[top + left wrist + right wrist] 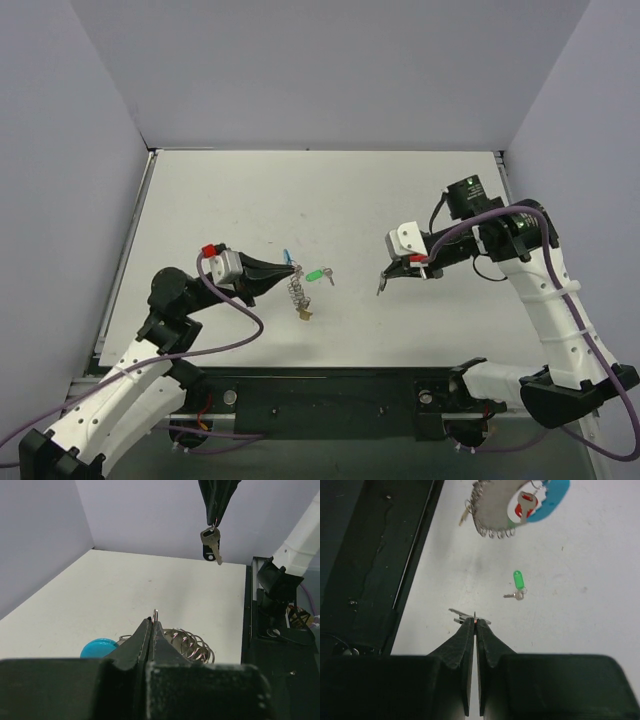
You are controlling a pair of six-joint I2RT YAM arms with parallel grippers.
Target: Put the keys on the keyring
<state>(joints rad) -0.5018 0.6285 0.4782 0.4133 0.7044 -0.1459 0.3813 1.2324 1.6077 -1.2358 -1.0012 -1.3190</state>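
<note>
Pale lilac walls (300,70) stand around a white table (420,190), and both arms reach over it from the near edge. On the left side, the left gripper (282,270) has its jaws pressed together on one wire of the keyring (296,288). The silvery coil continues from the fingertips down and to the right, with the blue tag (288,257) just above the tips and the yellow tag (305,314) at the lower end. Just beside the coil, on its right, the green key (318,274) lies on the table, not touching either gripper. Further right, well apart from the keyring, the right gripper (388,279) is also closed, and it clamps the black-rimmed key (212,543), which hangs down from its fingertips above the table.
</note>
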